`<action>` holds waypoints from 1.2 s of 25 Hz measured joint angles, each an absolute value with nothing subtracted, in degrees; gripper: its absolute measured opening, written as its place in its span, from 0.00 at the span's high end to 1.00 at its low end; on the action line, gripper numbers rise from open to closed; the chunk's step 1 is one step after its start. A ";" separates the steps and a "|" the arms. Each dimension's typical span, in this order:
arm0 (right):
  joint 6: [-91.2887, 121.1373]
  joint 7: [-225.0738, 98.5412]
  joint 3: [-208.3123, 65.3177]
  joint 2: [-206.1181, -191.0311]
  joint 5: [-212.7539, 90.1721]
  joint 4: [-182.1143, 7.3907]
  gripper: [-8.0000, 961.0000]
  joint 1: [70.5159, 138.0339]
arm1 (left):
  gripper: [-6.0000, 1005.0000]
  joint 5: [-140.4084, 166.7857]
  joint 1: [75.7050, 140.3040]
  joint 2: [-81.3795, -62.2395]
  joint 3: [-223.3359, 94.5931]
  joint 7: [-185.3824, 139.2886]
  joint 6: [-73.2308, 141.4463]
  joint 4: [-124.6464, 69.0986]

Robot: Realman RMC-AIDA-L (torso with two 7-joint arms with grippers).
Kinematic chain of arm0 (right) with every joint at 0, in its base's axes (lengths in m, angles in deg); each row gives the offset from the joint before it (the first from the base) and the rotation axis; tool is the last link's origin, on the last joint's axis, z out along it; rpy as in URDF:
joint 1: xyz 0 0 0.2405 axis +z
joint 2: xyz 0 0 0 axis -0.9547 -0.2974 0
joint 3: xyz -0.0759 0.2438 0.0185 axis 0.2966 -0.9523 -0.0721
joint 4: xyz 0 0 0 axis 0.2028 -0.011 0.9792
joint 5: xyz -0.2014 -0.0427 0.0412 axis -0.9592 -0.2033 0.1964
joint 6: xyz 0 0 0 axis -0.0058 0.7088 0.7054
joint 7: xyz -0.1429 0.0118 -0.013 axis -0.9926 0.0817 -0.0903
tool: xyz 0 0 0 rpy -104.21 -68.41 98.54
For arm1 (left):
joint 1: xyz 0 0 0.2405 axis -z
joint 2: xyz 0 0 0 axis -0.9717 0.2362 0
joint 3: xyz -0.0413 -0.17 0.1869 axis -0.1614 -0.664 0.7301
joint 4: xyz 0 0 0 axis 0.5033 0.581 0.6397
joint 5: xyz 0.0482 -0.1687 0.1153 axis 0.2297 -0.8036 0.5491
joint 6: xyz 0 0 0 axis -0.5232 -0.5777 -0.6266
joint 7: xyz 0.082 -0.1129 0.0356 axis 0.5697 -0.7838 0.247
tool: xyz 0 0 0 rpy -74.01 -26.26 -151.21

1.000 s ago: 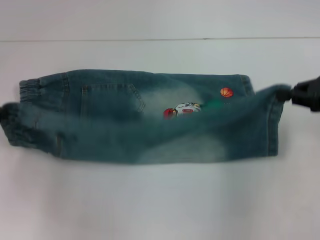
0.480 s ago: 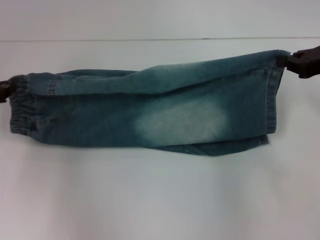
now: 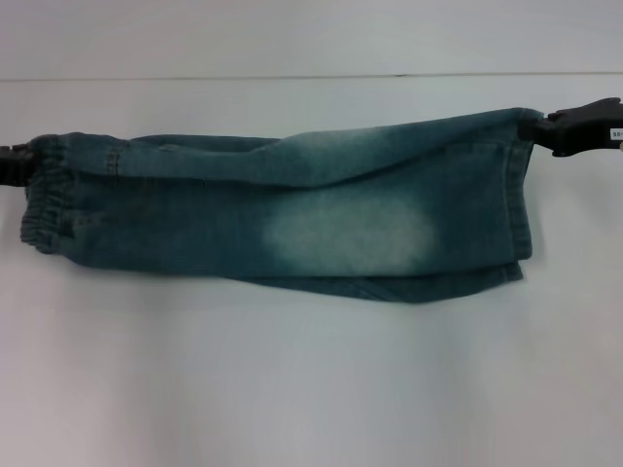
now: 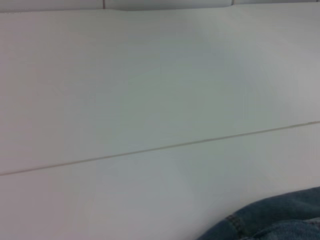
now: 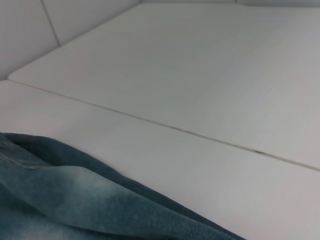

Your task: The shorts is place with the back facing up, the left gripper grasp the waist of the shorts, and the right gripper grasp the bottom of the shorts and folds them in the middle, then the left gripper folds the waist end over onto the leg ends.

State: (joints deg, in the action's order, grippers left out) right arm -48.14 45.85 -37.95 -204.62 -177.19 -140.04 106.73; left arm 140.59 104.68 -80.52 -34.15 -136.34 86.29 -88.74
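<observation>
The white table (image 3: 311, 389) fills every view, crossed by a thin seam behind the garment. The shorts (image 3: 282, 219) lie folded lengthwise across its middle, a pale washed patch on top, pockets and embroidery hidden. The elastic waist (image 3: 44, 199) is at the robot's left, the bottom of the shorts (image 3: 521, 195) at its right. Only the head view shows the grippers: the left gripper (image 3: 19, 163) clamped on the waist's far corner, the right gripper (image 3: 545, 131), white-labelled, pinching the hem's raised far corner. The wrist views show no fingers, only denim edges (image 4: 270, 220) (image 5: 75, 200) against bare table.
</observation>
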 joint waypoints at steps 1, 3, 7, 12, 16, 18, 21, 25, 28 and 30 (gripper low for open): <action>-47.57 46.08 -37.59 -204.56 -177.20 -139.67 0.97 106.76 | 0.90 140.68 104.72 -80.52 -34.12 -136.34 85.62 -88.40; -46.48 46.18 -36.99 -204.53 -177.39 -139.03 0.97 106.77 | 0.90 140.70 104.81 -80.48 -34.01 -136.35 84.67 -87.82; -45.47 46.31 -36.51 -204.53 -178.31 -138.16 0.96 107.27 | 0.90 140.70 105.03 -80.45 -33.39 -136.08 83.32 -86.87; -41.91 46.29 -36.16 -205.08 -178.77 -137.56 0.95 107.68 | 0.89 139.51 105.30 -80.72 -31.84 -135.83 79.63 -85.38; -37.36 46.60 -36.61 -205.12 -178.22 -136.64 0.94 107.76 | 0.88 137.93 105.39 -80.83 -29.66 -135.54 74.35 -84.20; -36.26 46.61 -36.66 -204.95 -178.10 -136.48 0.94 107.77 | 0.84 137.49 105.42 -80.84 -28.94 -135.51 72.39 -83.63; -36.34 46.60 -36.66 -204.73 -178.08 -136.47 0.70 107.68 | 0.78 137.37 105.53 -80.71 -28.44 -135.57 70.47 -82.67; -37.26 45.44 -36.73 -204.84 -177.57 -137.23 0.55 106.78 | 0.69 134.54 103.90 -80.83 -28.30 -134.44 70.43 -84.03; -39.62 42.88 -36.92 -204.80 -175.26 -138.10 0.46 105.43 | 0.59 125.82 100.74 -80.55 -28.49 -129.63 73.99 -85.21; -43.16 40.40 -37.22 -204.39 -172.23 -138.75 0.41 104.16 | 0.52 120.16 98.62 -80.39 -29.41 -124.92 78.35 -85.82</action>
State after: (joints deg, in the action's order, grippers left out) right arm -43.16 40.40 -37.22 -204.39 -172.23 -138.75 104.16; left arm 120.16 98.62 -80.39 -29.41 -124.92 78.35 -85.82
